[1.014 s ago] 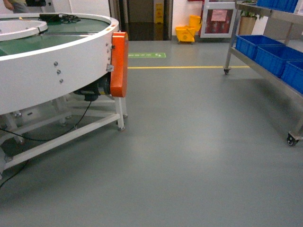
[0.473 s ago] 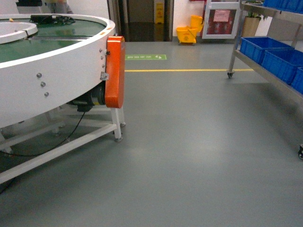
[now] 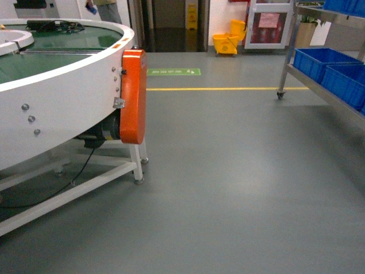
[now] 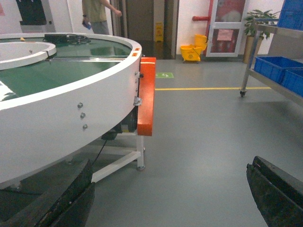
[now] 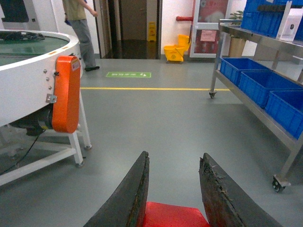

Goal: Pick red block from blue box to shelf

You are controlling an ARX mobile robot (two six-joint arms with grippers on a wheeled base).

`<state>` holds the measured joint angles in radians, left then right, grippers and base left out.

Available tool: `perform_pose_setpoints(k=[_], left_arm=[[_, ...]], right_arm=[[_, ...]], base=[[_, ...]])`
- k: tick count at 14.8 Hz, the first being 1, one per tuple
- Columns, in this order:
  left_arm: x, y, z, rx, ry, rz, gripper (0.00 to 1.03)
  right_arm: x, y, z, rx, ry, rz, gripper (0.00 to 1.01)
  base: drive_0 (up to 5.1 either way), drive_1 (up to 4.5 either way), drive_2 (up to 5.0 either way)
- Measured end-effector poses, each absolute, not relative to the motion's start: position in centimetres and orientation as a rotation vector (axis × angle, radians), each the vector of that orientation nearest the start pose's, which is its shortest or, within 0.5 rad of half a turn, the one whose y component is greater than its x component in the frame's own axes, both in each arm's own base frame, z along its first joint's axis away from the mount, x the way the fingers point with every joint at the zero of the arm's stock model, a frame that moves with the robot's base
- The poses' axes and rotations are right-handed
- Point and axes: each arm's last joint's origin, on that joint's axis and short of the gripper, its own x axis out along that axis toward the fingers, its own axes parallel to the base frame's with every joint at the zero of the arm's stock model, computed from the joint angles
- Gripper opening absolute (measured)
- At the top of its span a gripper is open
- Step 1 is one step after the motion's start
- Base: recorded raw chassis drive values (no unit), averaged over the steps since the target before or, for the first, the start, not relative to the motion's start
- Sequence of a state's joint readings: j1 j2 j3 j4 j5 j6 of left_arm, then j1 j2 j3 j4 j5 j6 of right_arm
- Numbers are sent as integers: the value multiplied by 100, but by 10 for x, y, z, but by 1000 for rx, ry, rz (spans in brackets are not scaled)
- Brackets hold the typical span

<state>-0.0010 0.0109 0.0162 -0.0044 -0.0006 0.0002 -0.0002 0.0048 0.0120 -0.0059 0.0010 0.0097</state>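
Note:
In the right wrist view the red block (image 5: pixel 173 215) sits deep between the two dark fingers of my right gripper (image 5: pixel 175 156), which is shut on it above the grey floor. My left gripper (image 4: pixel 171 163) is open, its fingers wide apart with only floor between them. The shelf (image 3: pixel 290 57), a steel rack on castors, stands at the right edge of the head view, and the right wrist view shows the shelf (image 5: pixel 255 106) as well. The blue box is out of view. Neither gripper shows in the head view.
Dark blue crates (image 3: pixel 322 60) fill the rack's lower tier. A round white conveyor table (image 3: pixel 57 97) with an orange guard (image 3: pixel 132 97) fills the left. Further back are a yellow floor line (image 3: pixel 217 88), a yellow mop bucket (image 3: pixel 226 43) and a person (image 5: pixel 80 28).
The head view has rolled forward. The conveyor and its orange guard have slid down and left, and the shelf has slipped further off the right edge, its near castor now out of sight.

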Motion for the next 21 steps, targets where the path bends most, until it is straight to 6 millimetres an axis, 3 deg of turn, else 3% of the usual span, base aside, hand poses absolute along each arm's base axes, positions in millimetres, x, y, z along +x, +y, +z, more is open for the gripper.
perform_pose_setpoints(k=[6,21], left_arm=[[97,0,168,1,-1,-2,98],[97,0,168,0,-1,2,98]], right_arm=[[97,0,167,10,-2,-2,27],[97,0,167,9,-3,-1,27]], base=[[6,439,-427],[-155,-155,-155]])
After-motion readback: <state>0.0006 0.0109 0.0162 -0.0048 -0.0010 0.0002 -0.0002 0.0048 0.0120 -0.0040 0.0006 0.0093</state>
